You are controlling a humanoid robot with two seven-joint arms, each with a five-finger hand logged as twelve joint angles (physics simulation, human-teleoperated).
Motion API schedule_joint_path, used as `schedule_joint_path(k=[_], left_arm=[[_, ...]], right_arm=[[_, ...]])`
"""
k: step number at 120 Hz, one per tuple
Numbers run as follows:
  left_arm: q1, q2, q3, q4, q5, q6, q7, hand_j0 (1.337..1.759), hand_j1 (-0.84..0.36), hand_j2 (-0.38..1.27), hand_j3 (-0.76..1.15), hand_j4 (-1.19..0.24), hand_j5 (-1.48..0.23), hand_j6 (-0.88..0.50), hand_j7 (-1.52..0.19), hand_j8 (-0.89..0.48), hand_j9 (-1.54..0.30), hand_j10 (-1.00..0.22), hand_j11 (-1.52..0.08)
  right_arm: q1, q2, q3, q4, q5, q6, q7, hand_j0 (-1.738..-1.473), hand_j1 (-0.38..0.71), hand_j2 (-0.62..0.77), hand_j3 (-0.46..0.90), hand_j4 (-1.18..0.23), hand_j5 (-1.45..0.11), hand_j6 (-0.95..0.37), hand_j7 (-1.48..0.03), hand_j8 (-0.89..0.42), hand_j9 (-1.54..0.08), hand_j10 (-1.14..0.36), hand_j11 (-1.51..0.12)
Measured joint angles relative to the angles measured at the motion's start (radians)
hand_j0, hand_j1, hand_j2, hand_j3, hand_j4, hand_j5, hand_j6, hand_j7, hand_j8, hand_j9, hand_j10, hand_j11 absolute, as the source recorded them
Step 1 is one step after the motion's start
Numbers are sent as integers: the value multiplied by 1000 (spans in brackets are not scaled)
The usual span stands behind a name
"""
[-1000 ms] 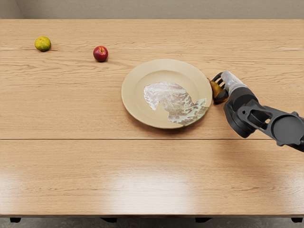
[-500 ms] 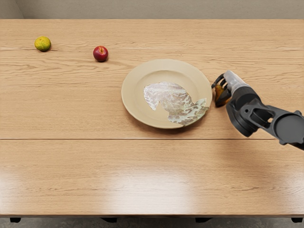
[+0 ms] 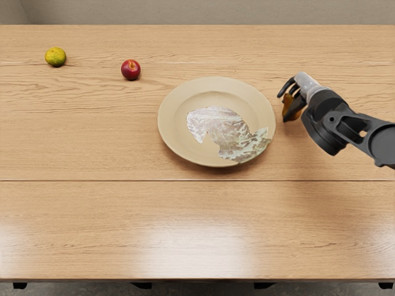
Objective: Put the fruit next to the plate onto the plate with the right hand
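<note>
The right hand (image 3: 297, 96) reaches in from the right edge, its fingers (image 3: 287, 86) curled round a small orange fruit (image 3: 287, 103). The fruit sits in that grip just off the right rim of the plate (image 3: 174, 105), not over it. A pale, crinkled patch (image 3: 225, 132) covers the plate's middle. Far off to the left on the desk (image 3: 185, 216), an apple (image 3: 130, 69) and a yellow-green fruit (image 3: 55, 57) lie well apart.

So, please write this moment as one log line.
right hand: fingers shut on small orange-brown fruit | position: right of round tan plate, not over it | placing: not yet done
</note>
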Motion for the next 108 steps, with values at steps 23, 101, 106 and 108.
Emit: schedule_joint_path(k=[23, 101, 106, 108], left_arm=[[0, 0, 0, 0, 0, 0, 0, 1658, 349, 0, 0, 0, 0, 0, 0, 0, 0, 0, 0], [0, 0, 1, 0, 0, 0, 0, 1658, 349, 0, 0, 0, 0, 0, 0, 0, 0, 0, 0], [0, 0, 1, 0, 0, 0, 0, 1658, 349, 0, 0, 0, 0, 0, 0, 0, 0, 0, 0], [0, 0, 1, 0, 0, 0, 0, 1658, 349, 0, 0, 0, 0, 0, 0, 0, 0, 0, 0]], right_arm=[[58, -2, 1, 0, 47, 56, 0, -1656, 324, 582, 0, -776, -1037, -719, -1021, -500, -1044, -596, -1037], [104, 106, 51, 9, 82, 182, 0, -1657, 338, 571, 0, -807, -1110, -667, -1072, -458, -1097, -575, -1083], [104, 123, 51, 9, 84, 184, 0, -1657, 352, 564, 0, -808, -1113, -702, -1074, -431, -1096, -579, -1082], [104, 131, 51, 9, 84, 186, 0, -1657, 360, 565, 0, -808, -1114, -712, -1075, -426, -1097, -572, -1083]])
